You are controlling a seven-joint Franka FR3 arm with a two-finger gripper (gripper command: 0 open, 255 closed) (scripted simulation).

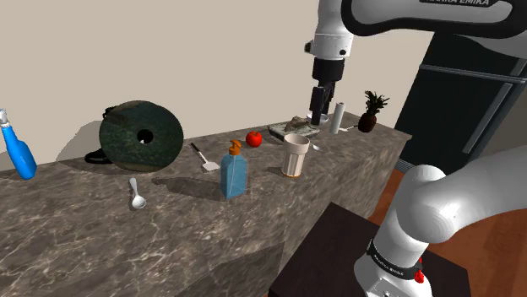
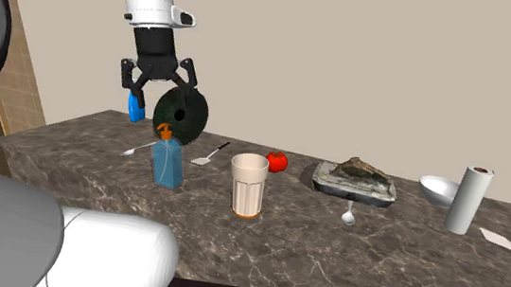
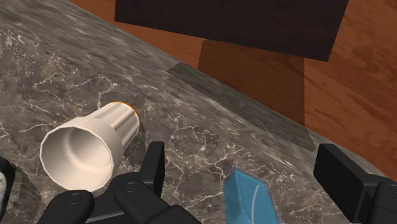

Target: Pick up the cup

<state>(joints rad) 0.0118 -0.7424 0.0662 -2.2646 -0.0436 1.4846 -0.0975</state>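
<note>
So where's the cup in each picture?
Shoulder view: the cup stands right of the middle, right of the blue pump bottle.
Second exterior view: cup near the middle, right of the blue pump bottle.
Wrist view: cup outside the open tool; blue pump bottle between its fingers, untouched.
Shared landmark: the blue pump bottle.

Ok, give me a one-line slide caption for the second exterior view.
Open gripper hangs above the counter, up and left of the upright cup beside a blue soap bottle.
</note>
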